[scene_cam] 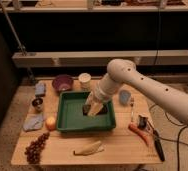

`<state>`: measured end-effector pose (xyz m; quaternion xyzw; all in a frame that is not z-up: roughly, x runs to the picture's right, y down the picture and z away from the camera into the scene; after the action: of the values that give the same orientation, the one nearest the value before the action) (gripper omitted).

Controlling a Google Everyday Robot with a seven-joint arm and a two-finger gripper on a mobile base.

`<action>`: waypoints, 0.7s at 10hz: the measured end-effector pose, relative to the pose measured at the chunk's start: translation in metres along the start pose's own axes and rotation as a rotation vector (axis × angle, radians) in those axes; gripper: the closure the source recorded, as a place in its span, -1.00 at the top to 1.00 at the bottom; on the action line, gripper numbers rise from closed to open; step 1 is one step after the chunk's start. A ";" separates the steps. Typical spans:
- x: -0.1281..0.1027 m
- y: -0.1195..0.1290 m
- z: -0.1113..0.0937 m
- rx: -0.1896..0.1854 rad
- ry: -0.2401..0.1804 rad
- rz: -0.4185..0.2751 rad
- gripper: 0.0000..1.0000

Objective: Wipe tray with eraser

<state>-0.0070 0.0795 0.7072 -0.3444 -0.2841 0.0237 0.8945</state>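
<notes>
Dark shelving backs a wooden table (62, 150) where the green tray (69, 122) sits at the centre. From the right edge the arm reaches in, putting the gripper (93, 109) over the tray toward its right wall. It seems to hold a dark eraser (94, 110), though whether the fingers pinch it cannot be told. A skewed stroke could shove the tray toward the apple (50, 122) and grapes (36, 147) near the left edge, or the eraser could catch the tray's wall and slip free.
</notes>
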 end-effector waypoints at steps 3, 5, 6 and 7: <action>0.001 0.000 0.003 -0.004 -0.003 0.000 -1.00; 0.000 -0.005 0.024 -0.010 -0.021 -0.028 -1.00; 0.000 -0.010 0.042 -0.012 -0.032 -0.046 -1.00; -0.002 -0.014 0.061 -0.015 -0.042 -0.062 -1.00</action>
<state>-0.0428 0.1049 0.7522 -0.3415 -0.3135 0.0010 0.8860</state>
